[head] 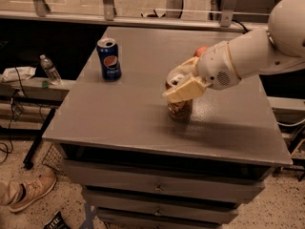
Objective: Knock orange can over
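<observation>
Your gripper sits up at the rim of the upright orange can, high for tipping leverage I'd guess, though I can't tell if it's clamped on.

Two drink cans stand on the surface: one blue can at the far left and one orange can near the middle. One red apple shows partly, farther back on the right. One gripper sits at the orange can's top. Off the surface to the left are one plastic bottle and, nearer on the floor, one shoe.
</observation>
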{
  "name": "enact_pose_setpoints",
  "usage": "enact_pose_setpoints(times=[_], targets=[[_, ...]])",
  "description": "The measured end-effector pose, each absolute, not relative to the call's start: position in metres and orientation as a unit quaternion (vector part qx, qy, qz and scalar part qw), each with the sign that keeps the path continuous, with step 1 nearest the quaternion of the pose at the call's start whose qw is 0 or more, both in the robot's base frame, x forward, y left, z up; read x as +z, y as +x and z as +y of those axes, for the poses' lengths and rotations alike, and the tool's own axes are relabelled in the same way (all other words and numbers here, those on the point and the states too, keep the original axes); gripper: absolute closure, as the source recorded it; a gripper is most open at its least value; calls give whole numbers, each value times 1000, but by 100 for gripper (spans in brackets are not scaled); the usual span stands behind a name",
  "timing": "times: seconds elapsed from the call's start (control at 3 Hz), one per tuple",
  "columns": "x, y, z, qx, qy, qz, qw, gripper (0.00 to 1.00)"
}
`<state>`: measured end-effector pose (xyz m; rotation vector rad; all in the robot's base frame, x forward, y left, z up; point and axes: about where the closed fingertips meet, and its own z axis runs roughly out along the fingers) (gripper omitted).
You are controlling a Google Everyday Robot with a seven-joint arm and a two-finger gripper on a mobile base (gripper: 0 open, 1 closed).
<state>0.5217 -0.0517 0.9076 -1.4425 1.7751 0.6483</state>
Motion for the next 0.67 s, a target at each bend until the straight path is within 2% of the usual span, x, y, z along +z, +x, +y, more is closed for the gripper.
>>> enact_pose_setpoints(times=[0.33,0.67], targets=[[908,528,-77,198,-569,719,347,100],[904,534,-101,138,-574,745,311,100]])
